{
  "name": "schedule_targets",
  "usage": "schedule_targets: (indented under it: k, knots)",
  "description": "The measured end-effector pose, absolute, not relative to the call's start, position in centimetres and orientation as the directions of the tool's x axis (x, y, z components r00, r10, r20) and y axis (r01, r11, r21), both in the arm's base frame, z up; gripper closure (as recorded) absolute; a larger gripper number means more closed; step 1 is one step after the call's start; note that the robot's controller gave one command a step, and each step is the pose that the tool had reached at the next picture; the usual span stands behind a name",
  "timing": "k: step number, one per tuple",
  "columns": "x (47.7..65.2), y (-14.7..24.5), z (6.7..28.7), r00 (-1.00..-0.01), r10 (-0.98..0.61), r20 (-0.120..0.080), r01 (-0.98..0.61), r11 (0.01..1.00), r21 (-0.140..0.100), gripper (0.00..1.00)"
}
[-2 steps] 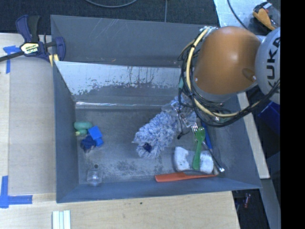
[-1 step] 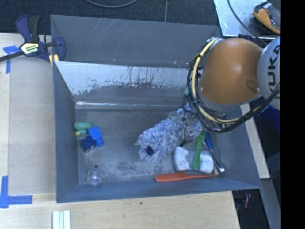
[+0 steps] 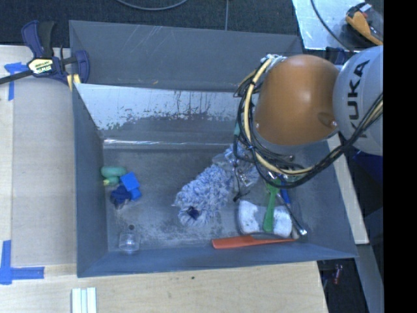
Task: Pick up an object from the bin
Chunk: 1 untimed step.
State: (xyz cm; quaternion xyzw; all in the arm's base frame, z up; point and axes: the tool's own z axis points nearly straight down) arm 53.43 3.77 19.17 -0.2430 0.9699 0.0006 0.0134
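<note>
Mostly hidden under the orange wrist cover (image 3: pixel 293 100), the end effector (image 3: pixel 242 175) hangs at the edge of a blue-and-white shaggy cloth (image 3: pixel 202 193); open or closed, cannot tell. Just nearside of it: white lumps (image 3: pixel 247 217), green stick (image 3: pixel 269 214), red stick (image 3: pixel 251 242). Far off past the cloth: blue block (image 3: pixel 129 186), clear cup (image 3: pixel 128 242).

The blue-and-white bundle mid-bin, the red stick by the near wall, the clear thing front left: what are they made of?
Blue-and-white bundle: looks like soft cloth, matte, shaggy with mixed blue and white strands. Red stick: probably plastic, smooth, even colour, straight edges. Clear thing: see-through, glossy, plastic or glass; I cannot tell which.
</note>
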Motion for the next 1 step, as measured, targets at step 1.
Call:
schedule_targets:
  k: [1]
  knots:
    - [52.21, 2.76, 18.55, -0.936, -0.351, -0.018, -0.351, 0.936, -0.004, 1.0]
